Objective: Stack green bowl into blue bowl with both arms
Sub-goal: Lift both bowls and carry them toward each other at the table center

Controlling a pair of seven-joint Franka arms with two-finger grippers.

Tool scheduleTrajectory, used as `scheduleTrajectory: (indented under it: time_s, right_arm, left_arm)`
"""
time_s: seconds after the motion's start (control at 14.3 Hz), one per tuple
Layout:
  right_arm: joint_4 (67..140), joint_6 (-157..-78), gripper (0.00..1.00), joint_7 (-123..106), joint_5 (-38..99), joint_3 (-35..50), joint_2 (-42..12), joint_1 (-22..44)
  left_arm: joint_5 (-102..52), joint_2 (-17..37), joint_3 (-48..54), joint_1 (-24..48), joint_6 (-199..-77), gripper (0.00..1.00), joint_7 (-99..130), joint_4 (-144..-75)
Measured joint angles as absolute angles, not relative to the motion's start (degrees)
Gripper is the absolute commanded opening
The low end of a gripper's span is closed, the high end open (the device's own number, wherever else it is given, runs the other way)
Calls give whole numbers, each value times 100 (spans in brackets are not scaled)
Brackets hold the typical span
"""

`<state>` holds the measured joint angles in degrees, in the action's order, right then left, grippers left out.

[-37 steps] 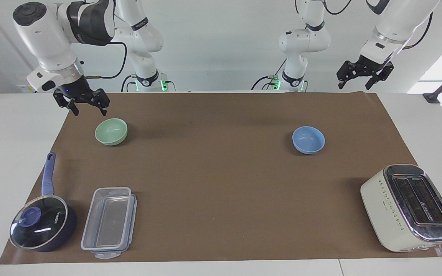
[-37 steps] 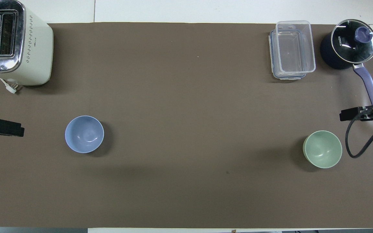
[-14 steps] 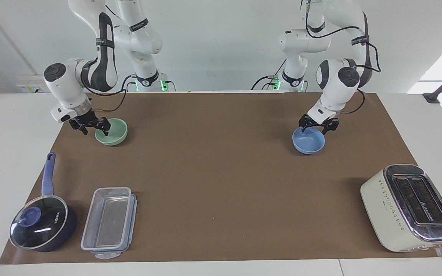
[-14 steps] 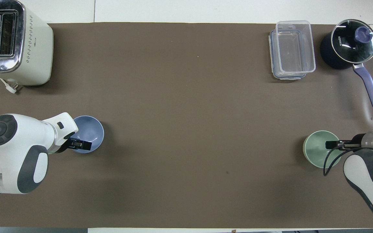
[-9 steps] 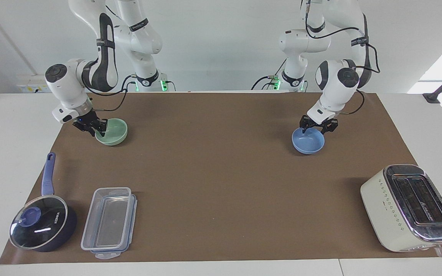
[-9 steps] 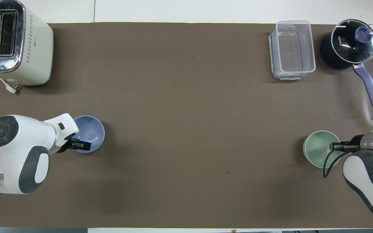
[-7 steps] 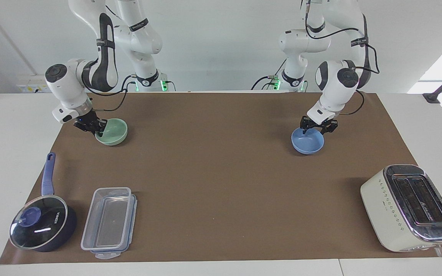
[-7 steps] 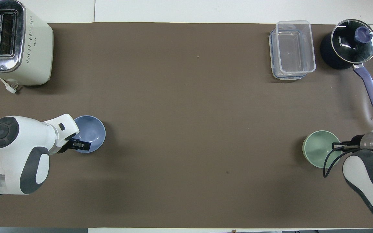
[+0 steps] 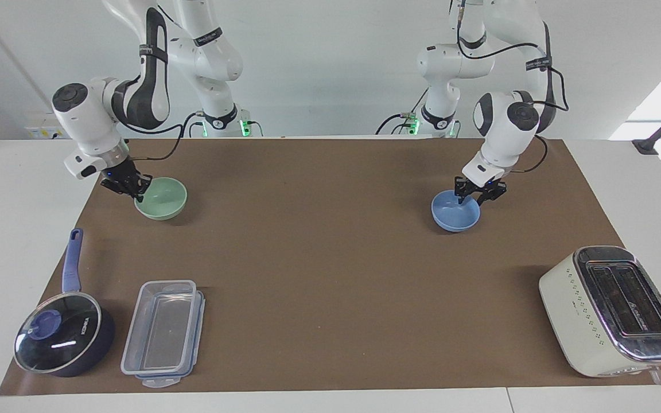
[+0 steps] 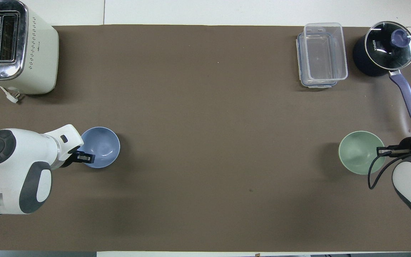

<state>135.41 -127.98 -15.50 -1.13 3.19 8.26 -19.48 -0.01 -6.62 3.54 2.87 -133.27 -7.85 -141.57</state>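
Note:
The pale green bowl (image 9: 163, 198) (image 10: 360, 152) is at the right arm's end of the brown mat. My right gripper (image 9: 135, 193) (image 10: 379, 152) is shut on the rim at the bowl's outer side and holds it just above the mat. At the left arm's end is the periwinkle blue bowl (image 9: 455, 212) (image 10: 102, 146). There my left gripper (image 9: 464, 199) (image 10: 87, 157) is closing on the rim, one finger inside the bowl and one outside. The blue bowl sits on the mat. The two bowls are far apart.
A cream toaster (image 9: 611, 310) (image 10: 13, 46) stands at the left arm's end, farther from the robots than the blue bowl. A clear plastic container (image 9: 164, 330) (image 10: 321, 53) and a dark blue lidded saucepan (image 9: 63, 338) (image 10: 384, 48) stand farther out than the green bowl.
The right gripper closed on the green bowl's rim, and the left one began closing on the blue bowl's rim. The green bowl rose a little. The blue bowl shifted slightly toward the table's middle with the left gripper.

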Motion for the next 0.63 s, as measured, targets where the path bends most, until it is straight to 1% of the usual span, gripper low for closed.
scheduleTrajectory:
  time_s: [0.07,0.28,0.49,0.56,0.63]
  right_arm:
    - [13339,-12610,0,-1429,-113,325,855,-1826]
    - [12802,-12029,0,-953,-113,342,942,-1368]
    - [12324,-11528,0,-377,-114,353,951,-929]
    - [12216,-11419,0,-197,-114,357,951,-797]
    - [12109,-11309,0,-19,-113,360,949,-666]
  left_arm:
    - [-1,-660,353,235,-13339,0,-785,-14151]
    - [-3,-635,345,84,-13394,0,-792,-14126]
    - [-7,-607,346,39,-13317,0,-791,-13949]
    - [-7,-535,346,33,-13093,0,-778,-13758]
    - [-8,-417,354,51,-12643,0,-704,-13378]
